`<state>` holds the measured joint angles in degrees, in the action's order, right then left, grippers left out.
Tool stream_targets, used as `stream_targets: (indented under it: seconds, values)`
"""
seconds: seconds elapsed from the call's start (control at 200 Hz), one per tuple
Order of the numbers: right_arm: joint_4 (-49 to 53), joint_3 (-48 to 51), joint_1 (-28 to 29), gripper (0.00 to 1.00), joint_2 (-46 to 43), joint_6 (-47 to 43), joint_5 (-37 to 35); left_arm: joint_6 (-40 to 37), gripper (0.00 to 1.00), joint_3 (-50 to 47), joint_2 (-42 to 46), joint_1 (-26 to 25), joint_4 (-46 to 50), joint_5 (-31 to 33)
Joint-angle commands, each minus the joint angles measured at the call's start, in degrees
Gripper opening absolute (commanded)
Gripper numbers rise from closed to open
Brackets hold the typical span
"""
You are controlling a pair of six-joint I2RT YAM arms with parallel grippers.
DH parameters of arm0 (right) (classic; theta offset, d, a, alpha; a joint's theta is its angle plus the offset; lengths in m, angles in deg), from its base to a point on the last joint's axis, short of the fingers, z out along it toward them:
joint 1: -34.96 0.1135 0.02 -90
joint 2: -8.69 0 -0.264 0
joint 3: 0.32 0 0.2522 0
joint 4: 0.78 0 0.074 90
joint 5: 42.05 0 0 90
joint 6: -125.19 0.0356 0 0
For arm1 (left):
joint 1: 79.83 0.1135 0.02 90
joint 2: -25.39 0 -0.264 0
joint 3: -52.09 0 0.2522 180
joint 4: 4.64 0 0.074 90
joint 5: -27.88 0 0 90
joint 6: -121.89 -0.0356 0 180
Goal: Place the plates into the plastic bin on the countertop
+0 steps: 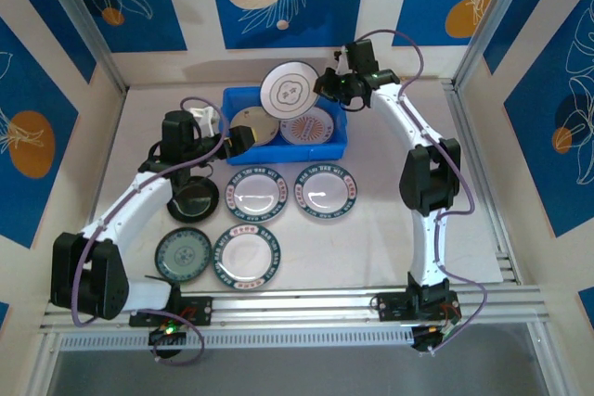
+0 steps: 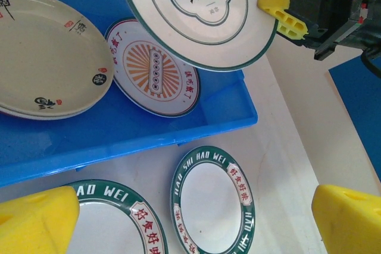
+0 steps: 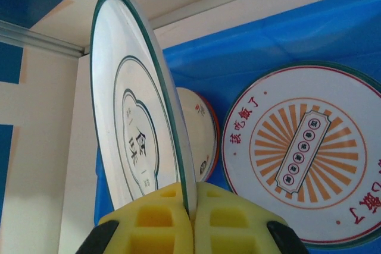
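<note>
Five plates lie on the countertop (image 1: 371, 257) on the near side of the bin (image 1: 297, 152): three green-rimmed plates (image 1: 248, 257), one dark green plate (image 1: 186, 254) and one black plate (image 1: 193, 199). The left gripper (image 1: 227, 141), spread wide and empty, hovers at the bin's near left corner. Two plates lie inside the bin, a cream plate (image 1: 252, 125) and a sunburst plate (image 1: 308, 125). Over the bin's far side the right gripper (image 1: 330, 86) pinches a tilted white plate (image 1: 288, 90) by its rim. The bin lies below it, so lowering looks to be the next move.

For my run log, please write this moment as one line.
left gripper open near bin | right gripper shut on white plate, over bin | orange plate in bin | green-rim plates on countertop
</note>
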<state>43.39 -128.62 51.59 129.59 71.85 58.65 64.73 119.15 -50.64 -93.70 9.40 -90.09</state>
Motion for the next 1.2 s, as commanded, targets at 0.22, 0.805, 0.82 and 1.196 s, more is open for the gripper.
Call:
stream_targets:
  seconds: [0.22,0.805,0.82,1.196]
  values:
    - [-7.03,12.49,-0.01,0.00,-10.42,0.95,12.05,5.18,0.86,5.79,-10.36,0.82,-11.25,-3.55]
    - [-9.90,20.03,-0.40,0.00,-16.03,1.47,16.20,13.47,0.00,15.27,-23.10,0.77,-18.23,-7.65]
    - [-9.71,19.85,-0.46,0.00,-15.86,1.52,16.20,13.46,0.00,15.38,-23.21,0.70,-18.23,-7.63]
    - [-2.14,18.39,-5.72,0.71,-19.07,1.14,1.35,8.25,0.00,26.27,-29.81,-3.31,-7.62,-1.85]
